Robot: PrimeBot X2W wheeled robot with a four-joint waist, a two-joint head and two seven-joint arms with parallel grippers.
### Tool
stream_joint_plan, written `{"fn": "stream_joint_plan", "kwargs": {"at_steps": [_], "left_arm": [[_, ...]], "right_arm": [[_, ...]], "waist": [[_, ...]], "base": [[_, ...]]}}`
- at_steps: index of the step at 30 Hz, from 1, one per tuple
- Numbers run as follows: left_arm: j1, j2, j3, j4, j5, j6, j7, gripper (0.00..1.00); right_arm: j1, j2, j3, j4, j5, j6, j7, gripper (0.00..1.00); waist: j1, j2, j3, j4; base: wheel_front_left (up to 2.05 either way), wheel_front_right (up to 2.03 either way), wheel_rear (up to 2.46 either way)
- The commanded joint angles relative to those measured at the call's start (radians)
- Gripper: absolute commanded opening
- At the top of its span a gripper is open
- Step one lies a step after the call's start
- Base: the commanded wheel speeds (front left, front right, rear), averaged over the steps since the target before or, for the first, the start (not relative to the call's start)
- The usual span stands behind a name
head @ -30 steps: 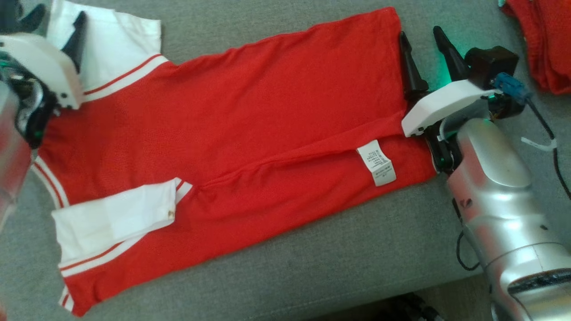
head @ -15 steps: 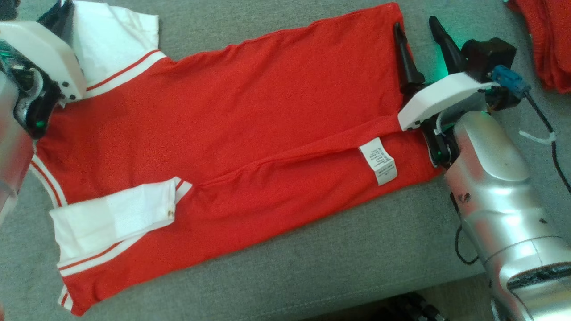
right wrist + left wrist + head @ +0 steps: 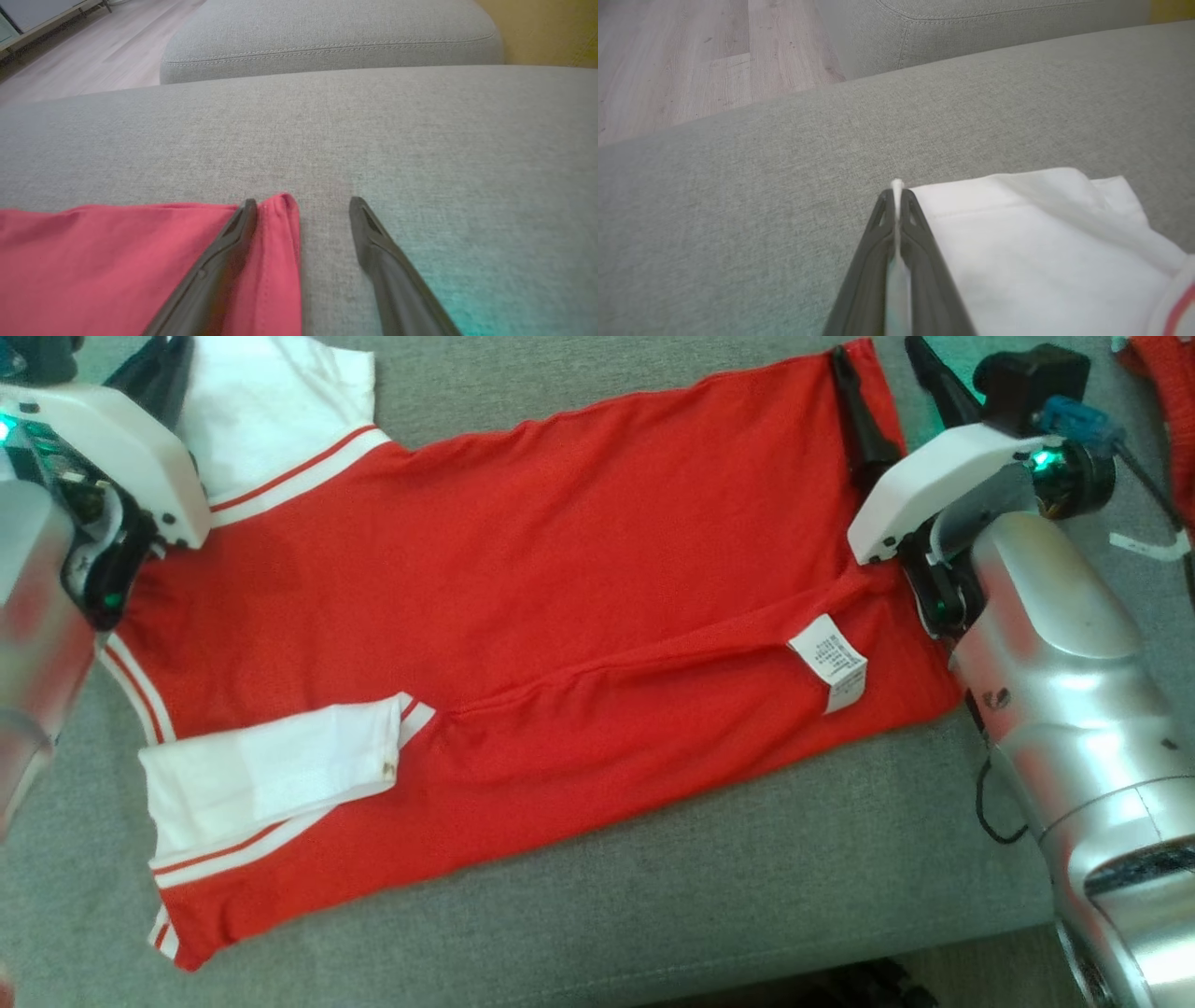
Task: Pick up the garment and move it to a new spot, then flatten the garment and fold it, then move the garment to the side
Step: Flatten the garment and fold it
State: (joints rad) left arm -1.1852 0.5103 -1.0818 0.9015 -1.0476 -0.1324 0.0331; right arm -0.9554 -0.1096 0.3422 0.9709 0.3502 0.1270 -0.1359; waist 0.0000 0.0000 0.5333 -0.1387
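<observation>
While one garment (image 3: 560, 569) lies flat — left jaws pinching | right jaws apart

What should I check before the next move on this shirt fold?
1. Left gripper shut on far sleeve: ok.
2. Right gripper gripping hem: not ok; open, hem corner between its fingers.
3. Shirt flat: not ok; a ridge runs past the label.
4. Near sleeve folded inward: ok.
5. Shirt fully on cushion: ok.
</observation>
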Motion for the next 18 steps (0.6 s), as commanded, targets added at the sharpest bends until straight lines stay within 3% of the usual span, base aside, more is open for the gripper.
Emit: {"fn": "stream_joint_plan", "kwargs": {"at_steps": [1, 13, 14, 15, 16, 18], "left_arm": [[-0.052, 0.033, 0.019, -0.008, -0.006, 0.002, -0.007, 0.0], [-0.061, 0.025, -0.052, -0.008, -0.05, 0.002, -0.05, 0.0], [-0.062, 0.024, -0.057, -0.007, -0.053, 0.002, -0.052, 0.0], [-0.064, 0.023, -0.062, -0.005, -0.056, 0.002, -0.054, 0.0], [-0.066, 0.022, -0.067, -0.003, -0.06, 0.002, -0.057, 0.0], [-0.069, 0.021, -0.075, 0.001, -0.064, 0.002, -0.071, 0.0]], "right_arm": [[0.016, 0.018, 0.027, -0.004, 0.005, 0.004, 0.015, 1.0], [0.035, -0.038, 0.217, -0.06, 0.146, 0.004, 0.093, 1.0], [0.034, -0.045, 0.237, -0.065, 0.152, 0.004, 0.1, 0.77], [0.032, -0.053, 0.252, -0.066, 0.156, 0.004, 0.106, 0.31], [0.031, -0.06, 0.264, -0.067, 0.161, 0.004, 0.108, 0.0], [0.024, -0.073, 0.27, -0.065, 0.171, 0.004, 0.093, 0.0]], "waist": [[0.0, 0.0, -0.001, 0.002], [0.0, 0.0, -0.036, 0.005], [0.0, 0.0, -0.037, 0.005], [0.0, 0.0, -0.037, 0.006], [0.0, 0.0, -0.037, 0.007], [0.0, 0.0, -0.037, 0.008]], "base": [[0.0, 0.0, 0.0], [0.0, 0.0, 0.0], [0.0, 0.0, 0.0], [0.0, 0.0, 0.0], [0.0, 0.0, 0.0], [0.0, 0.0, 0.0]]}}
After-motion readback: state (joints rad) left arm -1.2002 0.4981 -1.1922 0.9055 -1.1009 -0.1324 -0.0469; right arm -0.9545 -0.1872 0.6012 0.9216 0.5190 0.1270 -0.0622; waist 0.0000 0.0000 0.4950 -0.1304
